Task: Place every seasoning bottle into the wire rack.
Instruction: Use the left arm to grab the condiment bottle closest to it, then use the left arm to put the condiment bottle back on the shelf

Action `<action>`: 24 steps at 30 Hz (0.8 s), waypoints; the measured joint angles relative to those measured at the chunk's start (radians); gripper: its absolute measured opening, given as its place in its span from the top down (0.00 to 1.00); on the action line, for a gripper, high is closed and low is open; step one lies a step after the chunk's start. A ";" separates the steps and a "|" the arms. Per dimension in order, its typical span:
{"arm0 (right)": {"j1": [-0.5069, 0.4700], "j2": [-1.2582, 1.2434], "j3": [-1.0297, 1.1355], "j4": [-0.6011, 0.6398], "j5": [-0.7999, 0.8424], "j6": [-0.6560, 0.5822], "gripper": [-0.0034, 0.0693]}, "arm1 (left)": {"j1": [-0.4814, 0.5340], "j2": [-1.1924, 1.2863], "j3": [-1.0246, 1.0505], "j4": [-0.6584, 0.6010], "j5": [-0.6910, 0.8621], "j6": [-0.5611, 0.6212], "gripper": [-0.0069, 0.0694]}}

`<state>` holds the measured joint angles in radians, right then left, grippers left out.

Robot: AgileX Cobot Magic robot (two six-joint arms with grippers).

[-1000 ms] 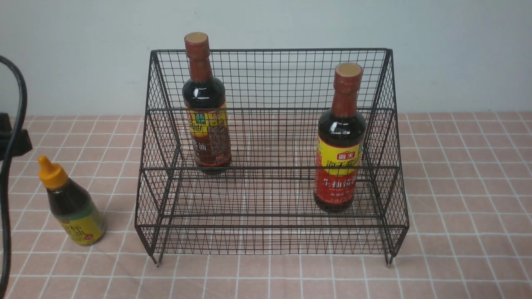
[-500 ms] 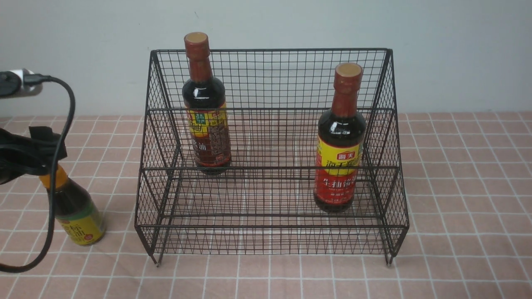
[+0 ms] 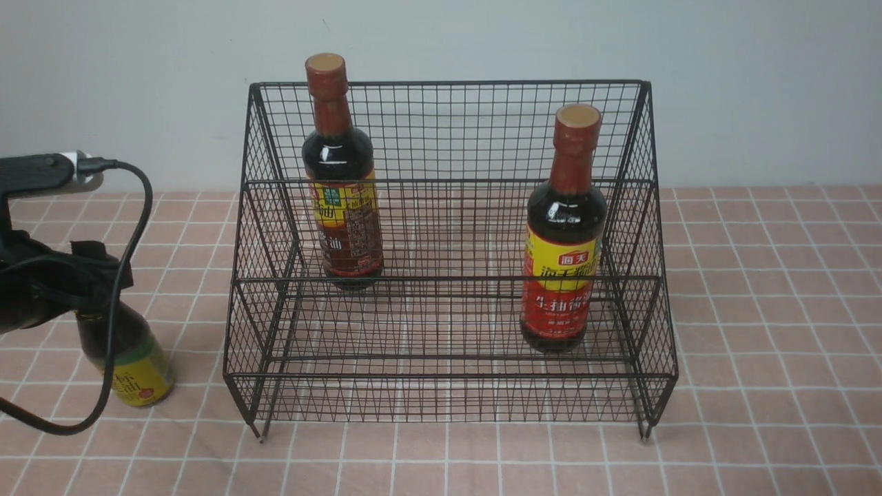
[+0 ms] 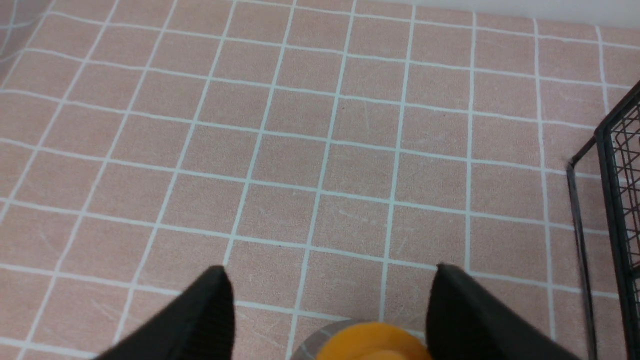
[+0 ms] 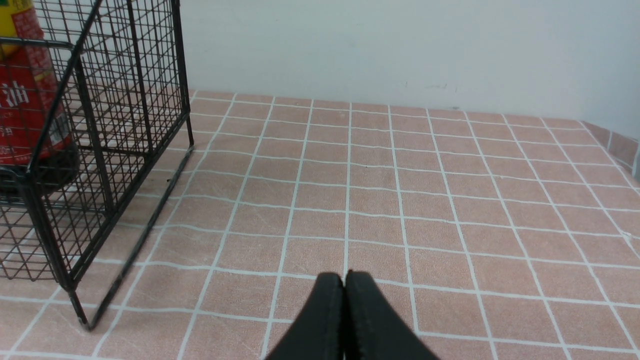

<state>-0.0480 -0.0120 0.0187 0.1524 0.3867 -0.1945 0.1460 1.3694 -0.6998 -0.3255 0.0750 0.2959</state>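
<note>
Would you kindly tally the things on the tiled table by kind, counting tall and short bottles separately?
Wire rack: 1
Tall tan-capped bottles: 2, the brown-yellow label bottle and the red-yellow label bottle, both standing inside it
Short green-yellow label bottle: 1, standing outside it
Total: 4

front: high, faces wall | wrists: close over tabletop | shared: wire rack

Looks like a mock kitchen counter in a lab: pink tiled top, bare grey wall, wire rack with sauce bottles, black robot arm trailing a cable at one side.
</note>
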 joint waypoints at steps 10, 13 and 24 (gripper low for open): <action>0.000 0.000 0.000 0.000 0.000 0.000 0.97 | 0.000 -0.068 -0.066 0.003 0.167 0.002 0.57; 0.000 0.000 0.000 0.000 0.000 0.000 0.97 | 0.000 -0.140 -0.165 0.005 0.282 0.002 0.57; 0.000 0.000 0.000 0.000 0.000 0.000 0.97 | -0.142 -0.363 -0.350 -0.061 0.450 0.036 0.57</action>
<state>-0.0480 -0.0120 0.0187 0.1524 0.3867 -0.1945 0.0042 1.0068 -1.0499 -0.3866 0.5245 0.3319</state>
